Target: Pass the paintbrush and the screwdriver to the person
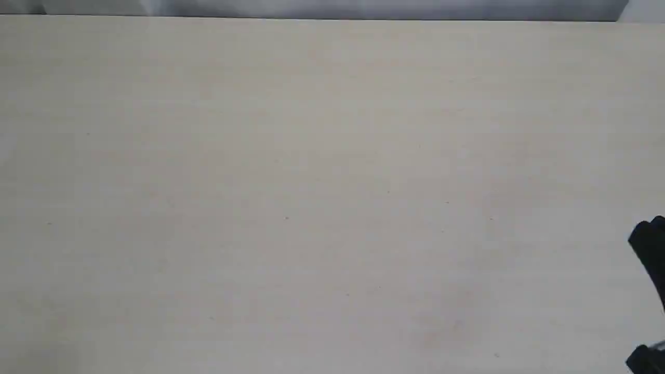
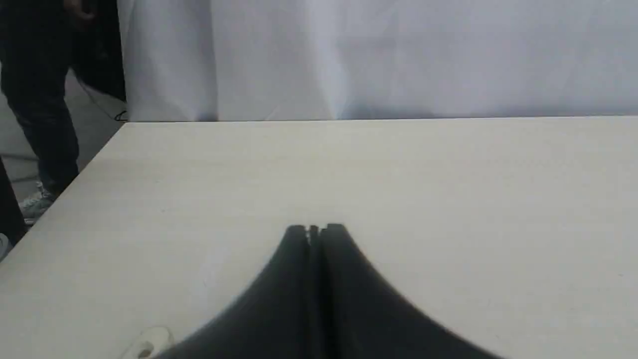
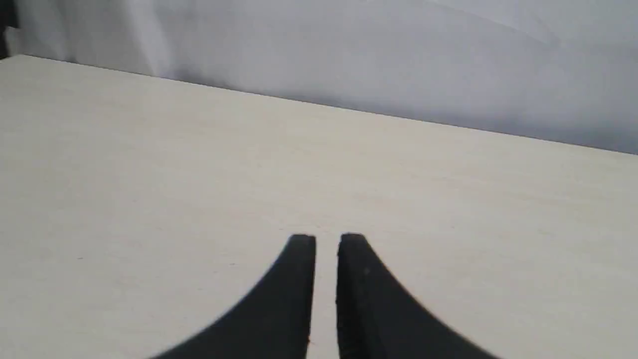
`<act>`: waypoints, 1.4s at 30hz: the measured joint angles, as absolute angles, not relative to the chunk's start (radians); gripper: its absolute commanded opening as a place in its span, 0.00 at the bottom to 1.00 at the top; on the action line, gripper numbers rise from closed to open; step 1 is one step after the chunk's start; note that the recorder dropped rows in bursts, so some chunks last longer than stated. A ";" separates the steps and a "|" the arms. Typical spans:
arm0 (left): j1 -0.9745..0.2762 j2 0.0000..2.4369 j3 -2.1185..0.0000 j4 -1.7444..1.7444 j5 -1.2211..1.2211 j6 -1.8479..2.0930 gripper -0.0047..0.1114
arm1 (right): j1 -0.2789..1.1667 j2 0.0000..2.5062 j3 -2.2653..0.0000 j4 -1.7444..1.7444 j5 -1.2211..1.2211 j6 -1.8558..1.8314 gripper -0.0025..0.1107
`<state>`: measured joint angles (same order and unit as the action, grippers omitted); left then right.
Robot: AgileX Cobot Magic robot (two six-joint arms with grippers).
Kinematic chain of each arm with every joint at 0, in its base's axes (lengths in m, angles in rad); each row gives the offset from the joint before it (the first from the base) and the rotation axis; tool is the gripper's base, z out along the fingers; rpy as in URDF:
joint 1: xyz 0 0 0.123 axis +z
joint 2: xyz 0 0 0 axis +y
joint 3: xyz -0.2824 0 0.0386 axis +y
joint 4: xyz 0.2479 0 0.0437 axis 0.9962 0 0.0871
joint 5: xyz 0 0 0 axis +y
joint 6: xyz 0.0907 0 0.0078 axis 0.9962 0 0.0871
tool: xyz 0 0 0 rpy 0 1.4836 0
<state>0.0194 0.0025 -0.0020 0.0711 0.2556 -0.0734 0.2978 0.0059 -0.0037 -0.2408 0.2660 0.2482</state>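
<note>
Only the handle end of the paintbrush shows, and the screwdriver isn't in any view. A person's hand shows at the top left of the left wrist view. My left gripper (image 2: 314, 229) hovers well above the pale table (image 2: 448, 199), its black fingers pressed together with nothing between them. My right gripper (image 3: 326, 238) also hangs over bare tabletop (image 3: 149, 174), fingers parted by a narrow gap that holds nothing. In the exterior view only a black piece of the right arm (image 1: 649, 249) pokes in at the right edge.
Dark-trousered legs and a pale sneaker (image 2: 42, 129) stand on the floor beside the table's corner. A white curtain (image 2: 374, 55) hangs behind the far table edge. The rounded, pale handle end of the paintbrush lies on the table close to my left gripper.
</note>
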 measured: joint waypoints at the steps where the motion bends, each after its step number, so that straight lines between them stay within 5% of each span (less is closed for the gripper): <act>1: 0.019 0.002 -0.002 0.071 0.256 -0.073 0.04 | 0.272 0.006 -0.004 -0.241 0.267 0.248 0.11; 16: 0.019 0.002 -0.002 0.071 0.256 -0.073 0.04 | 0.009 0.004 -0.004 -0.277 0.287 0.248 0.11; 42: 0.019 0.002 -0.002 0.071 0.256 -0.073 0.04 | 0.001 0.004 -0.004 -0.222 0.298 0.182 0.11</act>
